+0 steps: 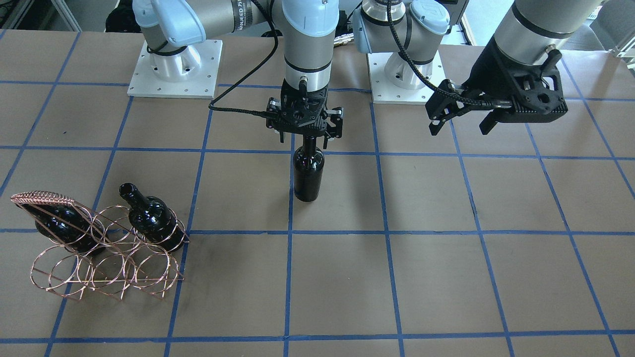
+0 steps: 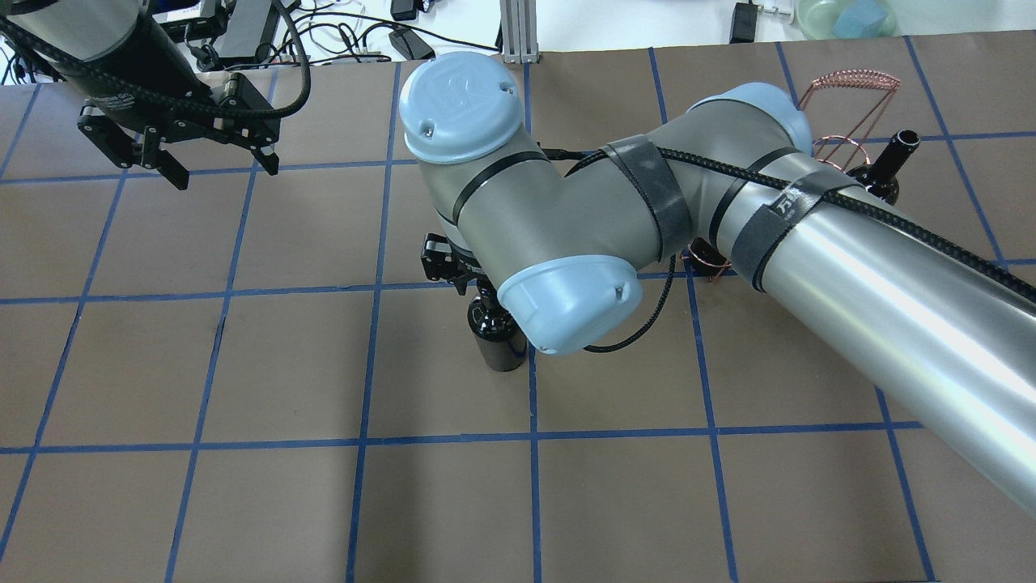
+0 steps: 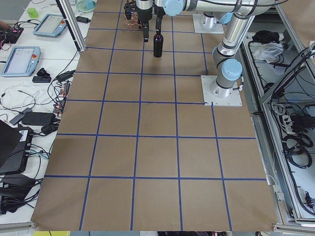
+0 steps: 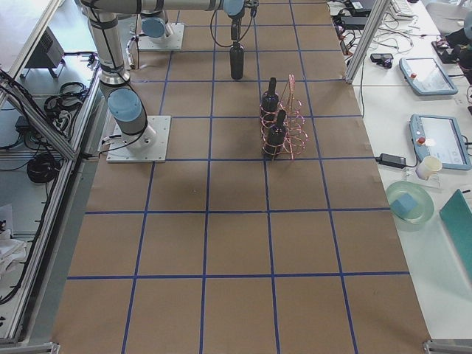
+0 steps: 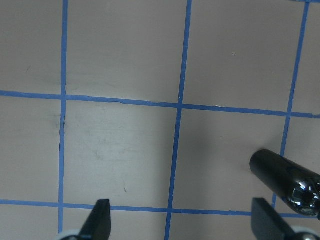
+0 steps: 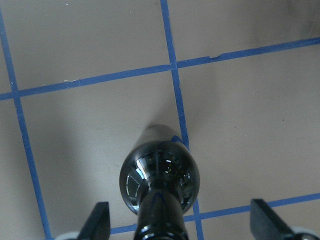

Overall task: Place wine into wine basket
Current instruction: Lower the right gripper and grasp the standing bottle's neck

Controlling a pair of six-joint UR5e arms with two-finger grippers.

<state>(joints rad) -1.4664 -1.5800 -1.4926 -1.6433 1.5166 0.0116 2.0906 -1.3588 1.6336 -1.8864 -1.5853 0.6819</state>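
A near-black wine bottle [image 1: 308,173] stands upright on the table near its middle; it also shows in the overhead view [image 2: 498,336] and the right wrist view [image 6: 160,175]. My right gripper [image 1: 310,136] hangs over it, and in the right wrist view [image 6: 182,222] the open fingers stand wide on either side of the neck without touching it. My left gripper [image 1: 459,129] is open and empty, off to the side above the table [image 2: 222,168]. The copper wire wine basket [image 1: 106,248] stands on my right side.
Two other dark bottles [image 1: 149,215] [image 1: 59,225] lie in the basket's upper rings. Both arm bases [image 1: 173,69] [image 1: 407,74] stand at the table's robot side. The brown table top [image 1: 446,272] has a blue tape grid.
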